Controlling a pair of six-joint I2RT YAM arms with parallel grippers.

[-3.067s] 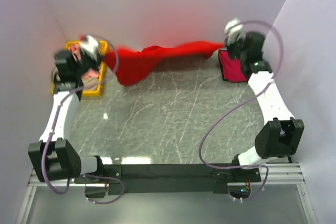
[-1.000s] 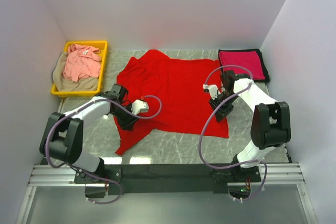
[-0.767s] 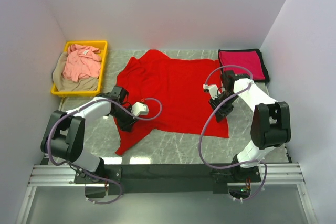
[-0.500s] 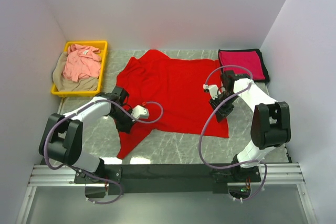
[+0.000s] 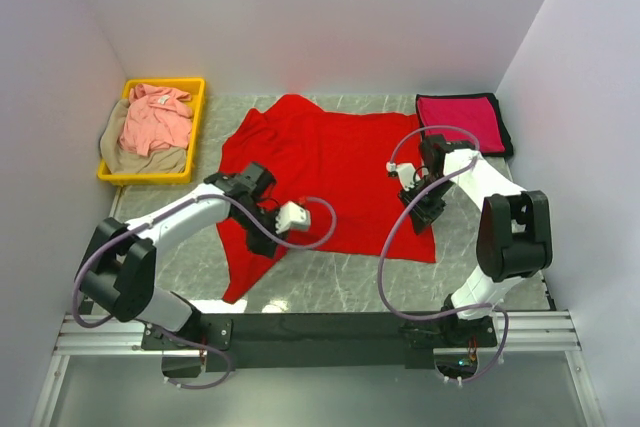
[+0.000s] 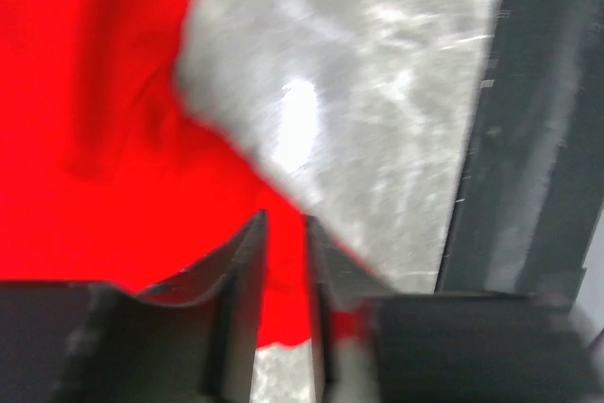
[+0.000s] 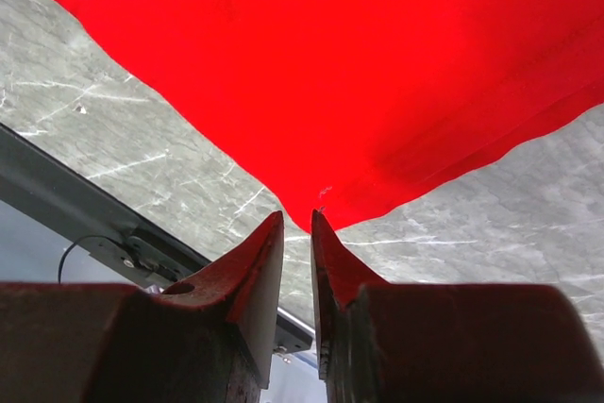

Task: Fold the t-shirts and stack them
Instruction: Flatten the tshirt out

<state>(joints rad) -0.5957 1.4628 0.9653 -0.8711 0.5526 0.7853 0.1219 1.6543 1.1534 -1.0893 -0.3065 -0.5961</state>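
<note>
The bright red t-shirt (image 5: 330, 167) lies spread flat mid-table; it also shows in the left wrist view (image 6: 94, 92) and the right wrist view (image 7: 377, 63). My left gripper (image 5: 265, 239) is over its near-left part, jaws nearly closed and empty. My right gripper (image 5: 428, 219) points down at the shirt's near-right hem corner, jaws nearly closed with the corner at their tips (image 7: 297, 219). The crimson-magenta t-shirt (image 5: 462, 122) lies folded at the back right. The salmon pink t-shirt (image 5: 155, 117) and the tan t-shirt (image 5: 140, 159) lie crumpled in the bin.
The yellow plastic bin (image 5: 197, 127) stands at the back left against the wall. White walls close in the table on three sides. The black base rail (image 5: 320, 327) runs along the near edge and shows in the left wrist view (image 6: 528, 139).
Three seconds ago both grippers held the red shirt stretched at the back; now it lies flat. In the last half second my left gripper slid right. The right arm stayed still.
</note>
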